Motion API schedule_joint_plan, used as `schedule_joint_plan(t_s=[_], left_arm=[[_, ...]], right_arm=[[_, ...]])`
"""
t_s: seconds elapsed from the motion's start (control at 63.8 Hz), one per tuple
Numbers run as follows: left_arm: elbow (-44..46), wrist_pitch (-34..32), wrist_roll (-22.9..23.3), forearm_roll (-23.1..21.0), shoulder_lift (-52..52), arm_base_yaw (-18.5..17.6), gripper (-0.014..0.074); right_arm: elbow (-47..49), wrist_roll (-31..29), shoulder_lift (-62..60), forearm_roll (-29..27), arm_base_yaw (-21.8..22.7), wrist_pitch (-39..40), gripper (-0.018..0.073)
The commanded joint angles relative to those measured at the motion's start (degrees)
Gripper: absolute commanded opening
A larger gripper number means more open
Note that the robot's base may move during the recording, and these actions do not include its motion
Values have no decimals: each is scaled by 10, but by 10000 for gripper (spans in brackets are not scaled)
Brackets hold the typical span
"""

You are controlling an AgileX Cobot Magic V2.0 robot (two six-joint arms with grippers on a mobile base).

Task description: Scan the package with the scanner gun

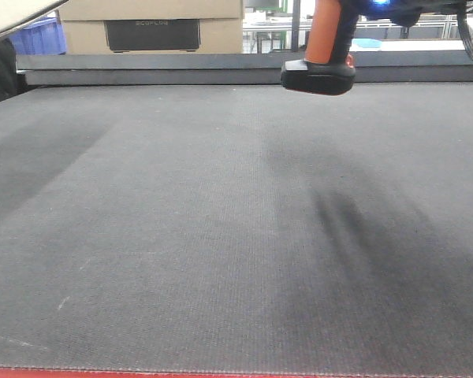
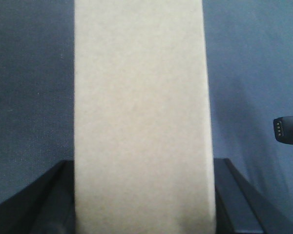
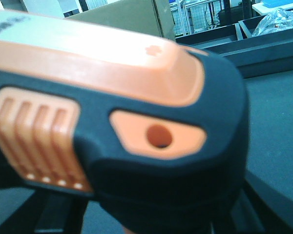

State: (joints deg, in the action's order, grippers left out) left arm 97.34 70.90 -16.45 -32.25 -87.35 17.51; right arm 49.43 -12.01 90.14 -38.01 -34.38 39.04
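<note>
— Grey woven cloth covers the bench (image 1: 181,236), with red trim along its near edge. Beyond the far edge stand a tan box with a black panel (image 1: 151,27) and blue crates (image 1: 39,38).
— Package?
— The package (image 2: 141,97) is plain tan cardboard, held clear of the bench toward its left edge. Its long axis runs straight out from the left tool (image 2: 144,195), which is clamped on its sides.
— Scanner gun?
— The scanner gun (image 1: 323,55) is black with orange patches. Its handle is near upright, foot down, above the far edge at right. The right tool (image 3: 156,214) is closed on it.
</note>
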Motion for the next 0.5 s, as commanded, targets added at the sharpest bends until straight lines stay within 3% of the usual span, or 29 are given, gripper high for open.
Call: schedule_joint_plan(t_s=[0.0, 0.047, 0.063, 0.078, 0.251, 0.486], left_arm=[[-1, -9, 3, -8, 8, -3, -111], [-1, -9, 3, -8, 8, -3, -111], [-1, -9, 3, -8, 8, -3, -111], [-1, -9, 3, -8, 8, -3, -111], [-1, -9, 3, 0, 8, -3, -111], [-1, -9, 11, 44, 8, -32, -111]], right_arm=[[8, -2, -12, -3, 0, 42, 276], [8, -2, -12, -11, 0, 42, 276], [8, -2, -12, -15, 0, -20, 276], [7, -216, -12, -18, 0, -20, -166], [19, -216, -12, 6, 0, -33, -166], [49, -216, -12, 9, 0, -33, -166]])
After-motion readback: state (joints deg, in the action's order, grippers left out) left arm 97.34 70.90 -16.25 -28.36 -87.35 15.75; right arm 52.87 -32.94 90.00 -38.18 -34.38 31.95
